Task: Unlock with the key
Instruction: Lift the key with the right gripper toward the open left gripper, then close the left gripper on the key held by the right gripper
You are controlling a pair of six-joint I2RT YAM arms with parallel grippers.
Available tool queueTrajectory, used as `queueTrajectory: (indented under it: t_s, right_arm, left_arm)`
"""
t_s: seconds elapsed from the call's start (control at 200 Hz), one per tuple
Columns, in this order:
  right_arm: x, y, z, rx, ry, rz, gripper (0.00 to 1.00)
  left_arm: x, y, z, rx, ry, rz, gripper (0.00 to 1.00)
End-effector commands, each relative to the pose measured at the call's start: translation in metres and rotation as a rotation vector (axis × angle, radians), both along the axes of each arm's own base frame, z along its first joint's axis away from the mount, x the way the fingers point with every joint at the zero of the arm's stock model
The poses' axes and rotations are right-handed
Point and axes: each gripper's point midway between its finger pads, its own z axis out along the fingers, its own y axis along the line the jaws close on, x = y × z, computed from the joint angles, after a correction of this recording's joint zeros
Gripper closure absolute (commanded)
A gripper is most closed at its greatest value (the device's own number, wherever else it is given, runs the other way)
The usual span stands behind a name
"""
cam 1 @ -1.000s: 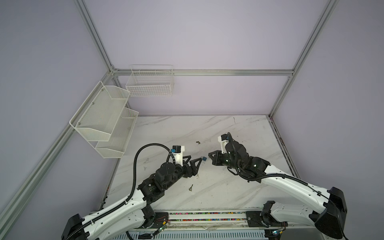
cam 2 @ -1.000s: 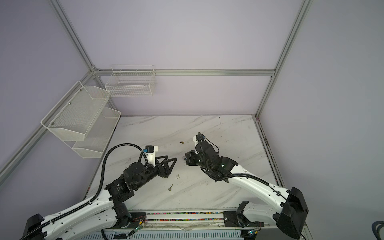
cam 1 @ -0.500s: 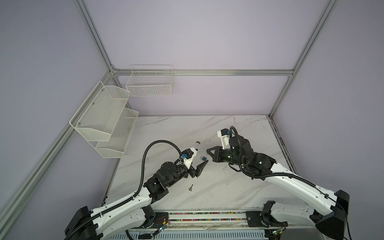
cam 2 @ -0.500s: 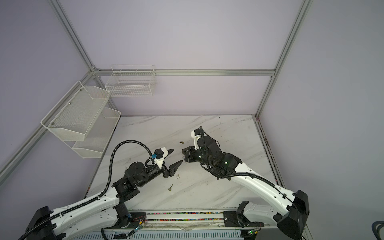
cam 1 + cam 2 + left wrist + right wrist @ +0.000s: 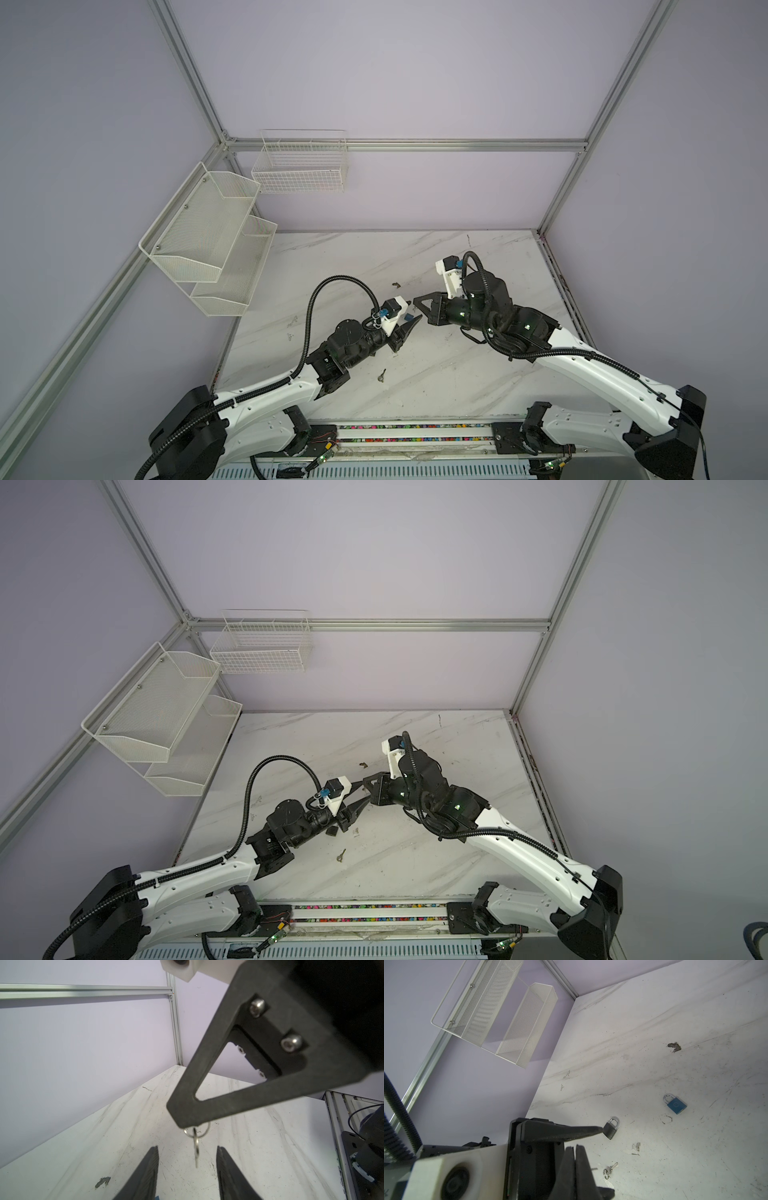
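Key (image 5: 196,1151) dangles from pinched right fingers (image 5: 187,1109); blue padlock (image 5: 676,1105) emblem is illegible.

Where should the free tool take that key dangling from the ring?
Probably by its head, just under the ring, pinched on the flat faces: the key hangs edge-on, blade down, inside the open left tool. Come in opposite the right tool.

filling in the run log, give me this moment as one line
right gripper: shut on key ring, key dangling | left gripper: open, key between jaws | blue padlock, black padlock: on table
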Motion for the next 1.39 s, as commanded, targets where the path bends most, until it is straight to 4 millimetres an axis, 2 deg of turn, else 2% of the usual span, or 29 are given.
queueTrajectory:
  t_s: [0.0,0.17,0.335,0.52,0.58,0.645,0.805,0.97,1.08,1.18,1.31,1.39]
  right_arm:
    - [-0.0020,-0.0022,0.0098,0.021,-0.031,0.009,0.96]
    - [-0.0017,-0.0038,0.0106,0.024,-0.037,0.002,0.96]
    - [-0.0009,-0.0047,0.0100,0.020,-0.036,-0.005,0.96]
    - [0.0000,-0.0057,0.0135,0.030,-0.044,-0.013,0.96]
    - [0.0004,-0.0061,0.0135,0.029,-0.045,-0.016,0.96]
    - [0.0008,-0.0075,0.0152,0.031,-0.047,-0.024,0.96]
    - [0.0014,-0.0078,0.0131,0.028,-0.044,-0.028,0.96]
    - [0.0026,-0.0090,0.0124,0.022,-0.049,-0.036,0.96]
    - [0.0033,-0.0091,0.0117,0.019,-0.051,-0.039,0.95]
    - [0.0036,-0.0092,0.0109,0.016,-0.052,-0.039,0.89]
    - [0.0033,-0.0088,0.0110,0.014,-0.067,-0.023,0.66]
    - [0.0061,-0.0095,0.0084,0.004,-0.078,-0.013,0.60]
  left_arm:
    - [-0.0045,-0.0008,0.0256,-0.081,-0.069,-0.020,0.62]
    - [-0.0051,-0.0032,0.0283,-0.093,-0.074,-0.031,0.74]
    - [-0.0058,-0.0034,0.0275,-0.100,-0.073,-0.035,0.81]
    - [-0.0067,-0.0059,0.0239,-0.095,-0.064,-0.050,0.82]
    - [-0.0064,-0.0062,0.0223,-0.092,-0.061,-0.049,0.86]
    - [-0.0058,-0.0067,0.0203,-0.088,-0.056,-0.048,0.86]
    - [-0.0072,-0.0067,0.0242,-0.099,-0.058,-0.055,0.88]
    - [-0.0093,-0.0072,0.0291,-0.109,-0.065,-0.066,1.00]
    - [-0.0102,-0.0070,0.0288,-0.107,-0.063,-0.070,1.00]
    - [-0.0109,-0.0057,0.0284,-0.098,-0.057,-0.068,1.00]
    - [-0.0101,-0.0001,0.0242,-0.082,-0.006,-0.045,1.00]
    - [-0.0113,0.0010,0.0220,-0.040,0.017,-0.047,1.00]
